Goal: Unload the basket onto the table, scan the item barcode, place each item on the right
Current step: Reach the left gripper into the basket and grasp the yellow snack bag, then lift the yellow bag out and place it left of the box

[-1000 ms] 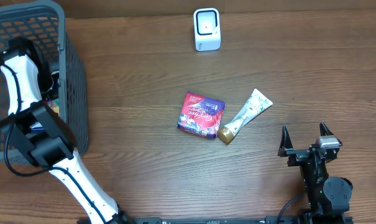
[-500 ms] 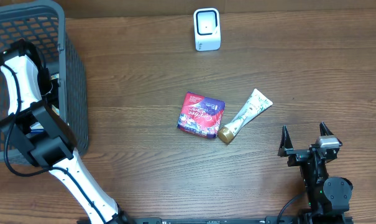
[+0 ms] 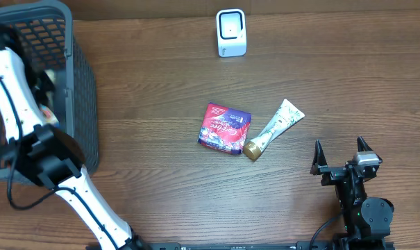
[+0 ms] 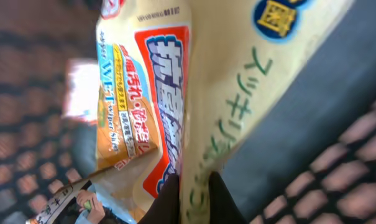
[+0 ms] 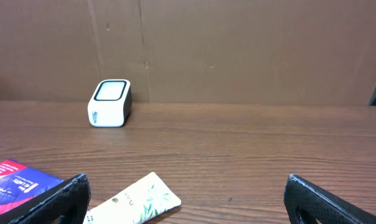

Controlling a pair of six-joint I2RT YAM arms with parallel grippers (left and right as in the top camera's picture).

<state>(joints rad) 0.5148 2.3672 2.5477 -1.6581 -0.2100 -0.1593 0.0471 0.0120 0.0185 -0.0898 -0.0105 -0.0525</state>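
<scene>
Wet-wipe pack (image 4: 194,93): pinched by a thin lower edge between left jaws, pressed tight together on the film, with the rest of the pack fanning out ahead of the tips. Down inside grey basket (image 3: 85,104), mesh on both sides of the jaws in wrist view. Edge grip prob. chosen because there's no room among the other goods to straddle the flat face; also leaves the printed faces bare for the reader. No barcode seen on the face turned to wrist cam, so can't tell which side carries it.

Left arm (image 3: 15,97): over the basket rim from above, lift out already under way.

Scanner (image 3: 231,32): upright at far side of table (image 3: 161,194), well apart from left jaws, far ahead and to the left of right jaws.

Right jaws: spread wide, nothing between, parked raised at near edge, prob. to avoid blocking the path.

Tube (image 3: 273,128) and red pack (image 3: 225,128): just beside each other mid-table, ahead-left of right jaws, lying loose.

Judged early: grip on, lift under way, presentation to scanner not yet done. Risk: soft film slipping, or pack swinging from so small a bite.
</scene>
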